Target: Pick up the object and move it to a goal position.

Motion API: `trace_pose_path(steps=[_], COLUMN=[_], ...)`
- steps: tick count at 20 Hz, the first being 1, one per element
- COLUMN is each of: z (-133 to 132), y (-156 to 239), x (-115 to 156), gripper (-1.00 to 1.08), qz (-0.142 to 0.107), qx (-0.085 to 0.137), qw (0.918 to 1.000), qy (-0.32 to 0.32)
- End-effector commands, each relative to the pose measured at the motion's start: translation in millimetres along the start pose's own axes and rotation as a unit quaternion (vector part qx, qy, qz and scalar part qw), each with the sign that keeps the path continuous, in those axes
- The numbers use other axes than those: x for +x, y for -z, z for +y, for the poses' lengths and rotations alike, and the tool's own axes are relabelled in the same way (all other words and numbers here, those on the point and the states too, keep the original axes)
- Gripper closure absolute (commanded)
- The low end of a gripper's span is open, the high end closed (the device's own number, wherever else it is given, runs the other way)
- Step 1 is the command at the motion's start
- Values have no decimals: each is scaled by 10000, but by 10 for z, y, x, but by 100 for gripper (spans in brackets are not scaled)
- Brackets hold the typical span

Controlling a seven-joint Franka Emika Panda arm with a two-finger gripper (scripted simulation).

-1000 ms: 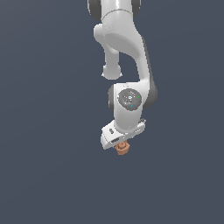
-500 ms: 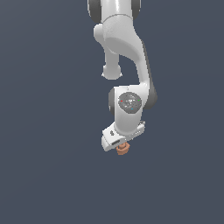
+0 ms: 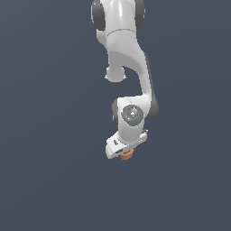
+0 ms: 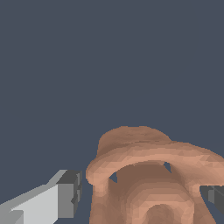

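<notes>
Gripper (image 3: 125, 154) fingers are sitting on either side of the orange-brown ridged object (image 3: 127, 154), not clamping it yet; the object is lying directly between them, just under the white hand.

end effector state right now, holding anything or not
End effector: open, not yet holding the orange-brown object, a finger on either side of it.

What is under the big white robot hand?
A small orange-brown lumpy object sits just under the white robot gripper, between its jaws. Most of it is hidden by the gripper in the exterior view. Only plain dark background shows below.
</notes>
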State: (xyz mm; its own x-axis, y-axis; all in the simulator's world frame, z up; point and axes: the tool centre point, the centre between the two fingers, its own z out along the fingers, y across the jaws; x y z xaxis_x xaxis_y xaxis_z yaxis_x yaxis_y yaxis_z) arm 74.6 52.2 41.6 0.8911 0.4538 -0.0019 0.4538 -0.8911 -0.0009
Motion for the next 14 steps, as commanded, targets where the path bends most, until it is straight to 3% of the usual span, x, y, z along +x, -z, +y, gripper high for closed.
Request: trace_pose_path(steps=[1,2,3,14], z=[5,6,6,5], y=[-9,-6,-6,-3], x=[14,15,15,14], gripper=[-92,-92,108,108], qz=[10,10,10,10], qx=[-4,-4,-4,-4], qw=[10000,10000,10000,10000], qy=[1,1,1,1])
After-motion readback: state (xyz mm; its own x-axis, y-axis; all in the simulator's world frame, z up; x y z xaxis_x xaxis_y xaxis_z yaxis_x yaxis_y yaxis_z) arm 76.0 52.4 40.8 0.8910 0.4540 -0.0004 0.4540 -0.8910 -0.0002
